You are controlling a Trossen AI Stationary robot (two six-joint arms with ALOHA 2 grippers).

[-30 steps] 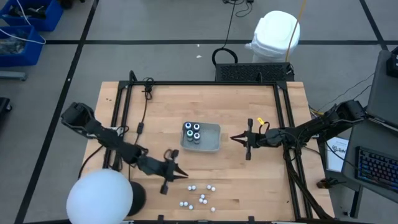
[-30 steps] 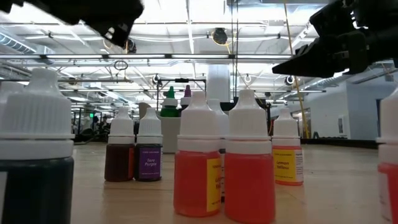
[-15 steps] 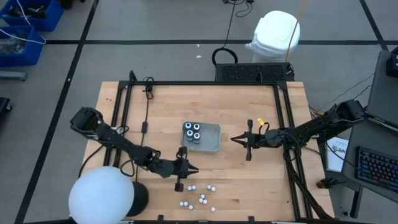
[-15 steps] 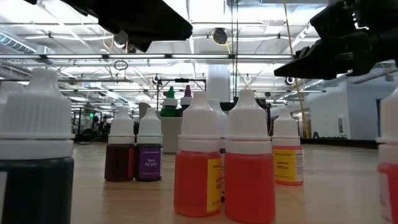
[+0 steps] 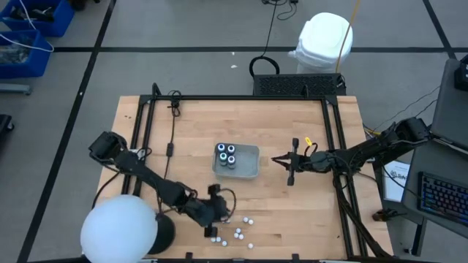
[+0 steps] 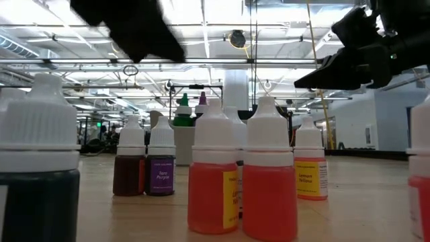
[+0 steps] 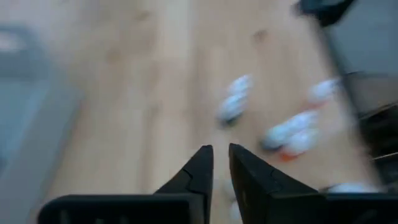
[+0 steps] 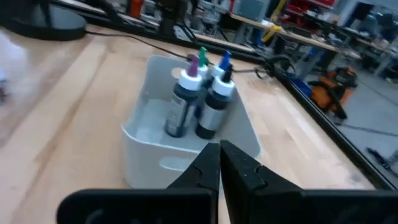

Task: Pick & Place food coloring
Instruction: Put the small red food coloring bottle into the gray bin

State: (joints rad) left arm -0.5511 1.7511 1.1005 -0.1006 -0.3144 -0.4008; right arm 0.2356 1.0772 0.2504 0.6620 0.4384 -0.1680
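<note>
Several loose food coloring bottles [image 5: 235, 232] stand white-capped on the wooden table near its front edge; the low view shows red [image 6: 269, 181], yellow [image 6: 310, 168] and purple [image 6: 161, 171] ones upright. Several dark bottles [image 5: 227, 155] stand in the grey tray [image 5: 248, 169] at mid-table. My left gripper [image 5: 227, 214] hangs tipped down just above the loose bottles, on their left and far side. Its fingers [image 7: 219, 152] are a narrow gap apart with nothing between them. My right gripper [image 5: 275, 159] waits shut to the right of the tray [image 8: 149, 149].
A big white globe [image 5: 117, 234] sits at the table's near left corner, beside my left arm. Black frame rails [image 5: 146, 131] run along the left, right and far sides. A cable [image 5: 170, 124] lies at the far left. Bare wood lies between tray and loose bottles.
My left gripper has gone toward the table's right edge and the loose bottles, and has tipped nose-down over them. My right arm has kept still.
</note>
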